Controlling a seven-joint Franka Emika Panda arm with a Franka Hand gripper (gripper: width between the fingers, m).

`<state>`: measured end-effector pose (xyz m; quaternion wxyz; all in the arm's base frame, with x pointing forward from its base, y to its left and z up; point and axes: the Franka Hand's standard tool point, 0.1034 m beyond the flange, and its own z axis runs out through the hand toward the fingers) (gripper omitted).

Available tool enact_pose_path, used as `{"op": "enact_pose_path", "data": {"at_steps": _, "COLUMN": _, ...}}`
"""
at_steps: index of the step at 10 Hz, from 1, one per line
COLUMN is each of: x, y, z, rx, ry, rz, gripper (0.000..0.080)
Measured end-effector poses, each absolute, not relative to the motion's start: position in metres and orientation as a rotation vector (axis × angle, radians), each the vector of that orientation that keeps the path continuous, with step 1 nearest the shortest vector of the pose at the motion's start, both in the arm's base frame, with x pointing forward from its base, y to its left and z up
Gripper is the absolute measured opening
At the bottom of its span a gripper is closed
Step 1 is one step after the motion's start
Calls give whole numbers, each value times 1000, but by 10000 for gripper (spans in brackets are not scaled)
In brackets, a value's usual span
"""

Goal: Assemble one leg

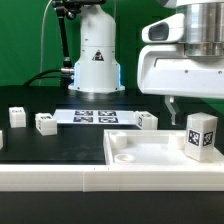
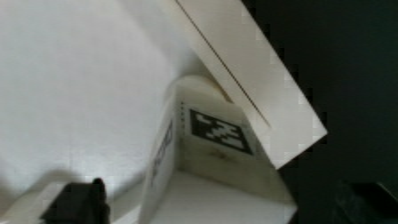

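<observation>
Hovering over the leg (image 1: 200,135), my end effector (image 2: 217,205) has its fingers spread apart and grips nothing. The leg stands upright on the white panel (image 1: 140,155), near the corner at the exterior view's right, long axis vertical, just below me; I judge the approach is straight down.

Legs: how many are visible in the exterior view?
4. One leg stands on the panel at the exterior view's right; one sits beyond the panel; two sit at the left. A cut-off piece at the left edge may be another.
</observation>
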<state>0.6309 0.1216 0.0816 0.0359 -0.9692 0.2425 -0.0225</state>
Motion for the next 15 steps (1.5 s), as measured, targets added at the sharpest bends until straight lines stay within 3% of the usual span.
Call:
{"op": "enact_pose_path", "data": {"at_steps": 5, "x": 629, "y": 125, "z": 79, "rx": -3087, "ry": -215, "rz": -93, "gripper": 649}}
{"op": "enact_pose_path", "data": {"at_steps": 8, "x": 630, "y": 121, "z": 79, "rx": -3075, "ry": -428, "rz": -99, "gripper": 649}}
{"op": "enact_pose_path", "data": {"at_steps": 10, "x": 630, "y": 121, "z": 79, "rx": -3076, "ry": -425, "rz": -99, "gripper": 379}}
{"op": "enact_pose_path", "data": {"at_steps": 11, "x": 630, "y": 121, "z": 79, "rx": -3076, "ry": -425, "rz": -99, "gripper": 291}}
{"op": "enact_pose_path", "data": {"at_steps": 15, "x": 630, "y": 120, "z": 79, "rx": -3093, "ry": -61, "rz": -91, "gripper": 291}}
